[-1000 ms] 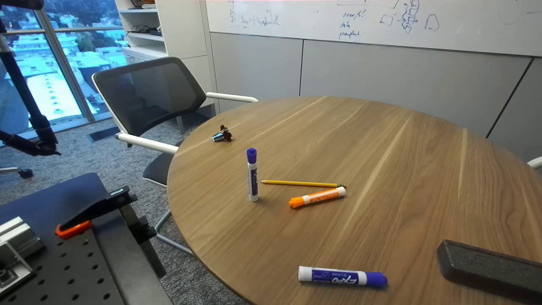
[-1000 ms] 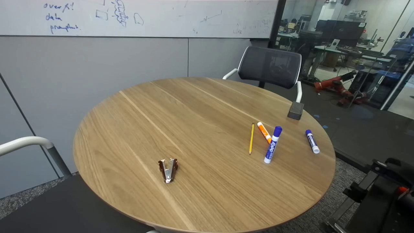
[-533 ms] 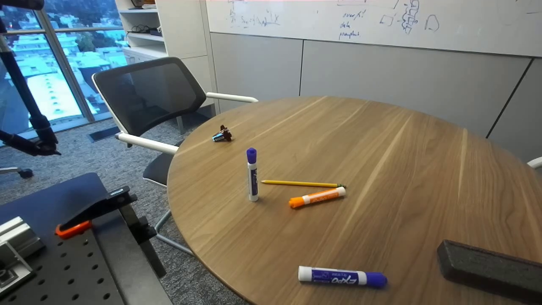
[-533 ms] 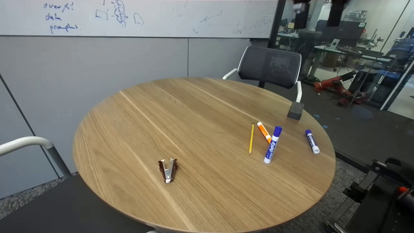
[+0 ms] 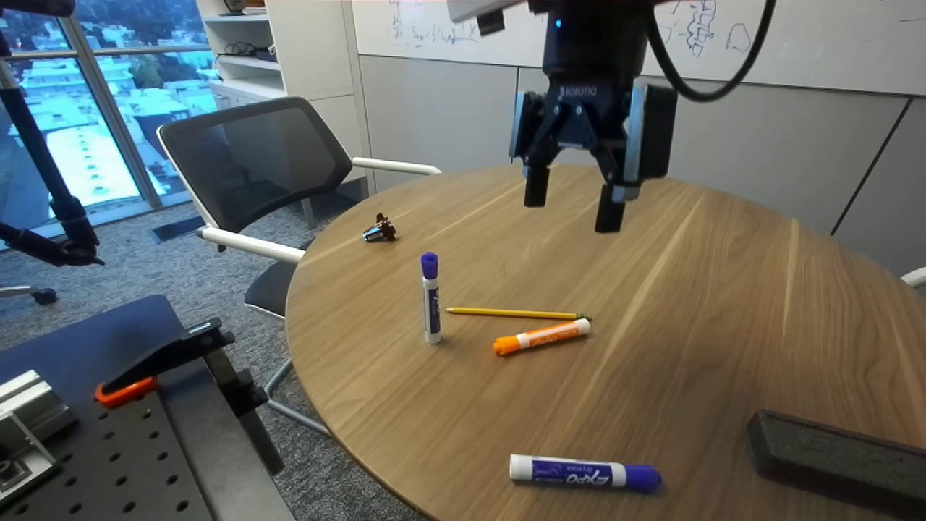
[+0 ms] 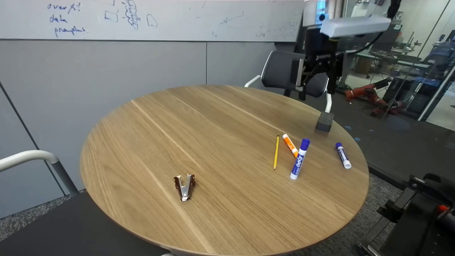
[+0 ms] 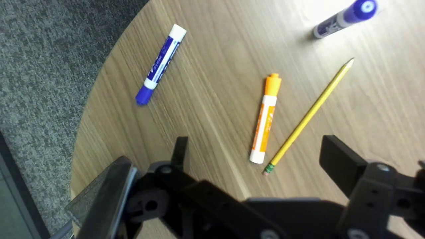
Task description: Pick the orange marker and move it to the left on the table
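The orange marker (image 5: pixel 548 336) has an orange cap and an orange-and-white body. It lies on its side on the round wooden table (image 5: pixel 709 311), close beside the yellow pencil (image 5: pixel 517 314). It also shows in an exterior view (image 6: pixel 289 144), its cap end partly behind a standing blue marker. My gripper (image 5: pixel 573 208) is open and empty, in the air above the table, over the side away from that camera. In the wrist view, the marker (image 7: pixel 265 119) lies with its white end between and below the open fingers (image 7: pixel 257 149), with the pencil's eraser end beside it.
A white-and-blue marker (image 5: pixel 432 307) stands upright by the pencil tip. Another white-and-blue marker (image 5: pixel 579 472) lies near the table edge. A dark eraser block (image 5: pixel 832 463) sits by the rim. A staple remover (image 6: pixel 185 187) lies farther off. Chairs (image 6: pixel 298 73) stand around the table.
My gripper has come down into both exterior views from above, fingers apart. A half second ago only its fingertips showed at the top of an exterior view. Objects on the table have not moved.
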